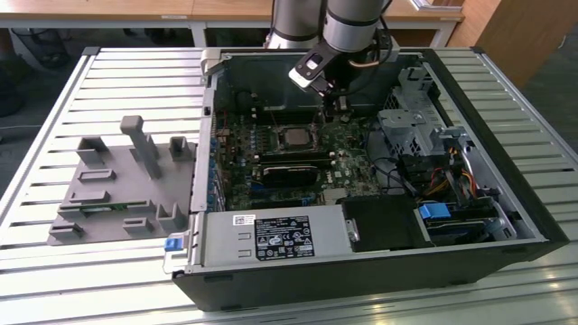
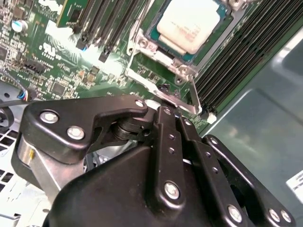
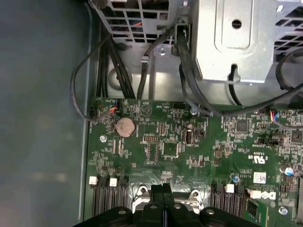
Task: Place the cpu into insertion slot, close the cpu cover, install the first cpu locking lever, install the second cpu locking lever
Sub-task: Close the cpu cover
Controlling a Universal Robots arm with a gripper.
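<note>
The cpu point(image 2: 189, 23) lies flat in the insertion slot point(image 1: 294, 137) of the green motherboard, its pale metal top showing. The silver cpu cover point(image 2: 182, 71) frames it and looks lowered around it. A thin silver locking lever point(image 2: 156, 87) runs along the socket's edge nearest the gripper. My gripper point(image 2: 170, 111) hangs just beside that edge with its black fingers pressed together, tips at or right over the lever; I cannot tell whether they touch. In the exterior view the gripper point(image 1: 331, 108) stands inside the case, behind the socket. The first wrist view shows the gripper point(image 3: 163, 188) at the socket's rim.
Long black memory slots point(image 2: 236, 61) flank the socket. A metal drive cage point(image 1: 411, 132) and black cables point(image 3: 189, 61) stand on the exterior view's right, and a power supply point(image 1: 271, 237) at the front. A grey fixture point(image 1: 118, 183) sits on the slatted table outside the case.
</note>
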